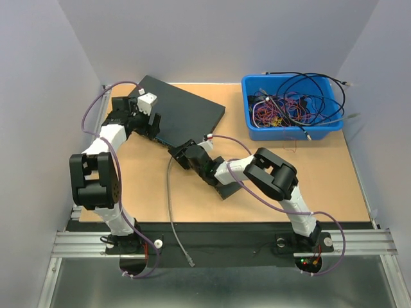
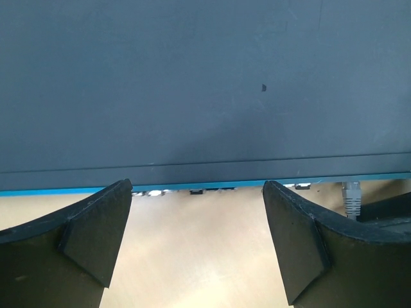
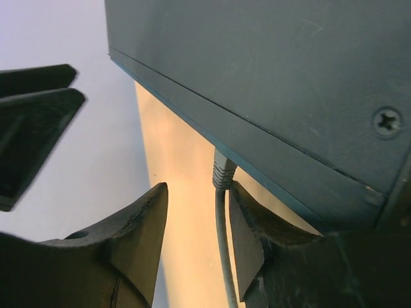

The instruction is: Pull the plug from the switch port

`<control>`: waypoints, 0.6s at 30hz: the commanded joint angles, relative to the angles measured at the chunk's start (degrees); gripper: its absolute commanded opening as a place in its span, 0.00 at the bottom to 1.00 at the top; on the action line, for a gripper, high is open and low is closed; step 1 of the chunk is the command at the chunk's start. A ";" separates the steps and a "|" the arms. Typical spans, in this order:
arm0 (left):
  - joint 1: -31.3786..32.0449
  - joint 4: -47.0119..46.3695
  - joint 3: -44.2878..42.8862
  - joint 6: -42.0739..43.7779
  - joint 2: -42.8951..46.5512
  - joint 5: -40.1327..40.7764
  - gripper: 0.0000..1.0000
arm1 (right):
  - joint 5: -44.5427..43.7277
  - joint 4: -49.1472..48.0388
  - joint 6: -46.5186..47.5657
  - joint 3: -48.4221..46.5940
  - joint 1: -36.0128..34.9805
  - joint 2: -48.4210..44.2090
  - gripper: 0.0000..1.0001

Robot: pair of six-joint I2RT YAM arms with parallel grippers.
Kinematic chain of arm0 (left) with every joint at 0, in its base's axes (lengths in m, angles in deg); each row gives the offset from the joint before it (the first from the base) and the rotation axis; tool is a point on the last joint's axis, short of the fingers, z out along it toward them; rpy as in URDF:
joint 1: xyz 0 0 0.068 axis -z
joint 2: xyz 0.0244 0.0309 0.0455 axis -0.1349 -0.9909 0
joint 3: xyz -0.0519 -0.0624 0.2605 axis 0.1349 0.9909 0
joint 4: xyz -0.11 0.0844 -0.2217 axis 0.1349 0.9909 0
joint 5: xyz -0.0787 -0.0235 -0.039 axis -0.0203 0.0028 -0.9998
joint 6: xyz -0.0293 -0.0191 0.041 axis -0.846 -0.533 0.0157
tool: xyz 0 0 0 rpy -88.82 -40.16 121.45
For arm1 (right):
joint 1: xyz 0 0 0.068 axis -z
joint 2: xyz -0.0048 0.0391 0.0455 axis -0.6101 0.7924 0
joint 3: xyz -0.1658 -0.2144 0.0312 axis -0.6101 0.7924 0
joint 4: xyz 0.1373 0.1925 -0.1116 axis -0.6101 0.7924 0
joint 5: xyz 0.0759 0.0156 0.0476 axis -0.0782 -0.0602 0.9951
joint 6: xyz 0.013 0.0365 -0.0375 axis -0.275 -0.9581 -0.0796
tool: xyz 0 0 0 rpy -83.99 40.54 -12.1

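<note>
Top view: plug hidden behind R gripper [image 1: 180, 154] at switch [image 1: 186, 109] front edge; only grey cable [image 1: 170, 205] seen. R wrist view: plug [image 3: 223, 172] seated in port, btwn part-open fingers [image 3: 144, 224], close to one, not clamped. L gripper [image 2: 196, 237] spread wide, empty, facing switch front.

Black-and-white arms [image 1: 112, 135], purple cables [image 1: 85, 117], apparently matte fingers [image 2: 83, 244].

The grey plug [image 3: 223, 172] sits in the front edge of the flat, dark switch [image 3: 289, 77], just ahead of the right gripper [image 3: 198, 221]. Its grey cable [image 3: 223, 244] runs back between the gripper's spread fingers, close beside one.
</note>
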 commanded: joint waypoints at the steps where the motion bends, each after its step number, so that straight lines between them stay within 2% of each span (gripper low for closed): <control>1: 1.07 -1.36 -2.69 -0.83 -0.01 -0.53 0.94 | -6.87 4.91 -12.60 6.26 6.17 2.93 0.49; 6: 2.22 -1.36 -3.31 -1.01 -0.45 -0.53 0.94 | -6.61 3.31 -15.79 6.54 6.18 3.89 0.48; 11: 2.30 -1.27 -3.31 -1.10 -0.36 -0.97 0.94 | -5.38 12.70 -19.04 5.49 6.27 4.59 0.56; 15: 2.30 -1.10 -3.31 -0.83 0.43 -1.67 0.94 | -5.90 14.56 -20.28 8.03 6.18 3.37 0.57; 18: 2.30 -1.01 -3.40 -0.48 0.87 -2.11 0.94 | -6.25 16.93 -19.75 9.17 6.18 1.61 0.61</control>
